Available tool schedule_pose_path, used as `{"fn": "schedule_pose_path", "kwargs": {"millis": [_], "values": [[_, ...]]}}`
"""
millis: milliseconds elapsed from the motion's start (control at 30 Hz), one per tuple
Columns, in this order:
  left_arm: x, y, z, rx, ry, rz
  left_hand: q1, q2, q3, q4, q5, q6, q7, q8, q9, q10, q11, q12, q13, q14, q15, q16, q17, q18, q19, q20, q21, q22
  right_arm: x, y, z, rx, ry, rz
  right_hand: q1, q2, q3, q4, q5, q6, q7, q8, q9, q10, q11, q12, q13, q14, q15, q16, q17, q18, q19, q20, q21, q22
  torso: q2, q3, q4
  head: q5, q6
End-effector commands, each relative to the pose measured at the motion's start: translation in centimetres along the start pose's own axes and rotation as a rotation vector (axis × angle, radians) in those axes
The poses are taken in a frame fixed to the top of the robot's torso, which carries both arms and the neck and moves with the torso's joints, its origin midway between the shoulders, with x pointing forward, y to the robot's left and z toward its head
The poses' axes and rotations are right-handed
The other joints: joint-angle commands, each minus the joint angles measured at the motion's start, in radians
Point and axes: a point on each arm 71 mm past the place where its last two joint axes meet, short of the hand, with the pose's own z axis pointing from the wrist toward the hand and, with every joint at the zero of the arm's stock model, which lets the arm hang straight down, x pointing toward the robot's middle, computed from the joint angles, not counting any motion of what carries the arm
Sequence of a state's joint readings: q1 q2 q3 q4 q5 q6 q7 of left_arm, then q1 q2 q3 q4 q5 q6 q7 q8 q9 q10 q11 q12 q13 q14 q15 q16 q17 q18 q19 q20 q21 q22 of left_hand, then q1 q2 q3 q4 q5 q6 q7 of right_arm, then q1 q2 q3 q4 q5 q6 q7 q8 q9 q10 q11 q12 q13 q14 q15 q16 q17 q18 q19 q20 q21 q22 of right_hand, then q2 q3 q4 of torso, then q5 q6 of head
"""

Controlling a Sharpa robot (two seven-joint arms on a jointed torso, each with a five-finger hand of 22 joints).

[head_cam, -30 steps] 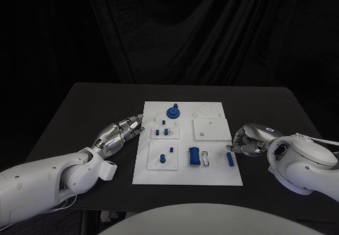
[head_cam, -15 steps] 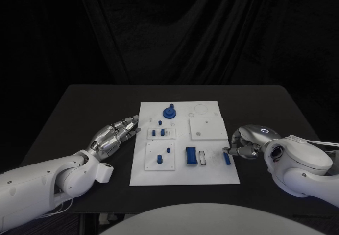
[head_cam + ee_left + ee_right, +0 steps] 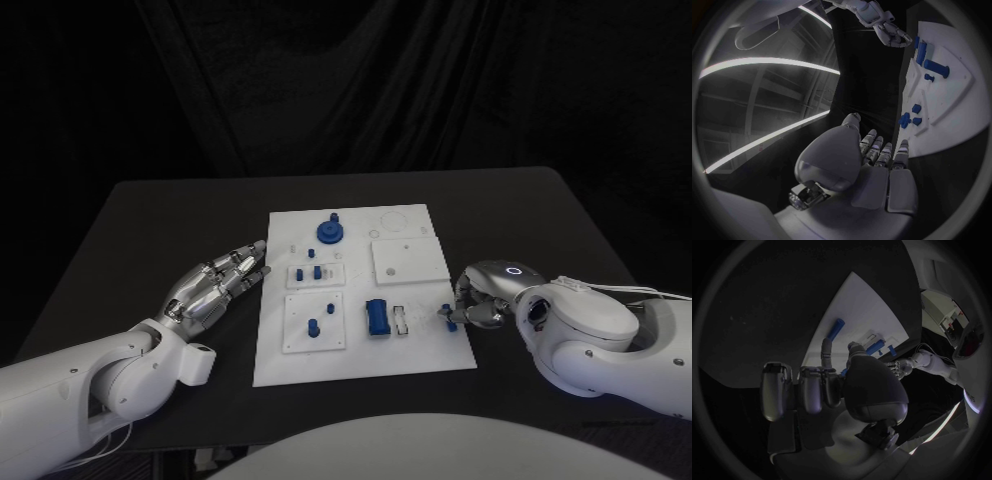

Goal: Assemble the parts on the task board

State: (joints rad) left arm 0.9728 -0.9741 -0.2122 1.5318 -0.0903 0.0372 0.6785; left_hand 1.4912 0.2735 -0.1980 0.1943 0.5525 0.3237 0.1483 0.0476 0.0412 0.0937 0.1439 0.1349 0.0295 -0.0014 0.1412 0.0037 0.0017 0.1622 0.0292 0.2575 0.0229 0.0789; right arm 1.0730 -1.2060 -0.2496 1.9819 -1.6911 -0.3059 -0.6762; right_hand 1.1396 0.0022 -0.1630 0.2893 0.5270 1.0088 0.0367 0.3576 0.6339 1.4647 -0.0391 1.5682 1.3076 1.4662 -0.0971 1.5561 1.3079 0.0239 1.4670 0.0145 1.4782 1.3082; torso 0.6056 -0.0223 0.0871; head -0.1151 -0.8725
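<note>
Left hand: the left hand (image 3: 216, 283) hovers just beside the left edge of the board, fingers stretched and a little apart, holding nothing.
Board: the white board (image 3: 433, 355) sits in the middle of the black table (image 3: 159, 215), between the two hands.
Parts on the left plates: small blue pegs (image 3: 307, 272) stand on a raised plate near the left hand, and two more blue pegs stand on the plate below it.
Round part: a blue round piece with a knob (image 3: 330, 232) stands near the far edge of the board.
Blue block: a thick blue block (image 3: 376, 317) lies in the near middle of the board, apart from both hands.
Blue bar: a slim blue bar (image 3: 450, 320) lies at the right edge of the board, right at the fingertips of the right hand.
Right hand: the right hand (image 3: 488, 297) has its fingers curled toward the bar; I cannot tell if they already pinch it or only touch it.
Step in hand: it seems to be the picking up of the blue bar.
Next move: I think the right hand needs a firm pinch on the bar, then a straight lift, without pushing the board.
</note>
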Motion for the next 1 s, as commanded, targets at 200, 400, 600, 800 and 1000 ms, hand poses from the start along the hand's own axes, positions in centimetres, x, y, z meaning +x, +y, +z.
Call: {"fn": "schedule_pose_path", "kwargs": {"millis": [200, 400, 600, 800, 1000], "values": [[0.1, -0.1, 0.0, 0.018, -0.002, -0.005, 0.006, 0.006, 0.004, 0.0, 0.004, 0.007, 0.0, 0.007, 0.001, 0.001, 0.0, 0.005, 0.001, 0.001, -0.001, -0.004, -0.002, 0.019, 0.002, 0.004, -0.001, 0.001, 0.5, -0.2, 0.2, 0.026, 0.035, -0.012, 0.04, -0.006, -0.007, 0.001, 0.074, 0.009, 0.009, -0.056, -0.039, 0.106, 0.014, 0.003, 0.263, 0.095, 0.01, -0.008, 0.213, 0.003, 0.055, 0.009, -0.008, 0.227, 0.0, -0.0001, 0.0, -0.023, 0.0], [0.1, 0.0, 0.0, 0.018, -0.001, -0.005, 0.006, 0.006, 0.004, 0.0, 0.004, 0.007, 0.0, 0.007, 0.001, 0.001, 0.0, 0.005, 0.001, 0.001, -0.001, -0.004, -0.002, 0.019, 0.002, 0.004, -0.001, 0.001, 0.8, -0.2, 0.5, 0.032, 0.043, -0.011, 0.051, -0.004, -0.004, 0.0, 0.088, 0.008, 0.014, -0.076, -0.054, 0.106, 0.018, 0.003, 0.263, 0.094, 0.014, -0.008, 0.212, 0.003, 0.054, 0.013, -0.01, 0.226, 0.0, -0.0002, 0.0, -0.044, 0.0], [0.1, 0.0, 0.0, 0.017, -0.002, -0.005, 0.006, 0.005, 0.004, 0.0, 0.004, 0.006, 0.0, 0.007, 0.001, 0.001, 0.001, 0.005, 0.001, 0.001, -0.001, -0.004, -0.002, 0.019, 0.002, 0.004, -0.001, 0.001, 1.4, -0.3, 0.8, 0.04, 0.06, -0.014, 0.078, -0.005, 0.004, 0.0, 0.155, 0.019, 0.015, -0.099, -0.072, 0.106, 0.02, 0.003, 0.263, 0.094, 0.016, -0.009, 0.211, 0.004, 0.053, 0.016, -0.012, 0.226, 0.0, -0.0003, 0.0, -0.063, 0.0], [0.1, 0.0, 0.0, 0.015, 0.001, -0.007, 0.006, 0.005, 0.004, 0.0, 0.004, 0.007, 0.0, 0.007, 0.001, 0.001, 0.001, 0.006, 0.001, 0.001, -0.001, -0.004, -0.002, 0.019, 0.002, 0.004, 0.0, 0.002, 2.1, -0.5, 1.3, 0.048, 0.075, -0.022, 0.088, -0.007, 0.011, -0.001, 0.204, 0.025, 0.015, -0.112, -0.081, 0.106, 0.02, 0.003, 0.263, 0.094, 0.017, -0.009, 0.21, 0.004, 0.053, 0.016, -0.014, 0.225, 0.0, -0.0004, 0.0001, -0.077, 0.0], [0.2, 0.1, 0.1, 0.013, 0.003, -0.009, 0.007, 0.004, 0.005, -0.001, 0.005, 0.007, 0.001, 0.007, 0.001, 0.0, 0.002, 0.006, 0.001, 0.001, 0.0, -0.004, -0.002, 0.019, 0.002, 0.005, 0.0, 0.003, 3.0, -0.4, 1.7, 0.05, 0.085, -0.021, 0.116, -0.009, 0.023, -0.005, 0.235, 0.027, 0.015, -0.119, -0.086, 0.106, 0.019, 0.003, 0.263, 0.093, 0.016, -0.01, 0.207, 0.005, 0.051, 0.016, -0.018, 0.224, 0.0, -0.0005, -0.0002, -0.094, 0.0]]}}
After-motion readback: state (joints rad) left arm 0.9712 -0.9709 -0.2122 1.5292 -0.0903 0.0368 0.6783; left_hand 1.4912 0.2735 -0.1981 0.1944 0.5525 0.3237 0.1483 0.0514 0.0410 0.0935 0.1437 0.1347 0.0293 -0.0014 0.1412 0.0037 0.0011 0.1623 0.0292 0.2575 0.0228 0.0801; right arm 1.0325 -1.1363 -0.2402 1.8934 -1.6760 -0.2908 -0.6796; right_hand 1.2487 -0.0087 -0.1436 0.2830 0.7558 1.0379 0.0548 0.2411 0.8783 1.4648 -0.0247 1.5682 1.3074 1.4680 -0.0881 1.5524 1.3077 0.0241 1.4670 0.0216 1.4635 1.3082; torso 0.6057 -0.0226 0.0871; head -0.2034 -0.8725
